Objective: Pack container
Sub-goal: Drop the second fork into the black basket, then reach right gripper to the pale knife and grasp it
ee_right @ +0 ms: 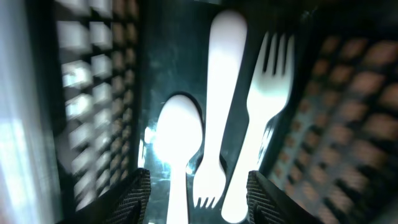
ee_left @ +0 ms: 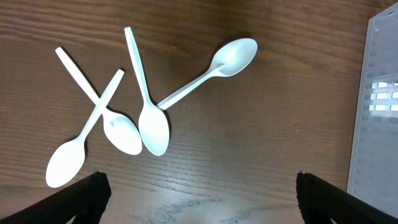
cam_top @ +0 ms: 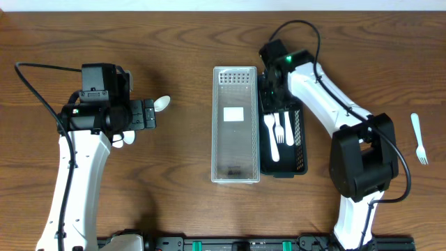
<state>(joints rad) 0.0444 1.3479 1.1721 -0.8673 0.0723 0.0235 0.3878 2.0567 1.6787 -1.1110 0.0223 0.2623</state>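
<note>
A clear plastic container (cam_top: pixel 235 125) stands mid-table with a black mesh container (cam_top: pixel 301 139) right beside it. The black one holds a white spoon (cam_top: pixel 270 136) and two white forks (cam_top: pixel 284 129); they also show in the right wrist view, spoon (ee_right: pixel 178 146) and forks (ee_right: pixel 214 124). My right gripper (cam_top: pixel 273 87) (ee_right: pixel 198 199) is open over the black container's far end, empty. My left gripper (cam_top: pixel 148 113) (ee_left: pixel 198 199) is open above the table near several white spoons (ee_left: pixel 152 118). One more white fork (cam_top: pixel 418 137) lies at the far right.
The clear container's edge (ee_left: pixel 376 118) shows at the right of the left wrist view. In the overhead view the loose spoons are mostly hidden under the left arm; three bowls stick out.
</note>
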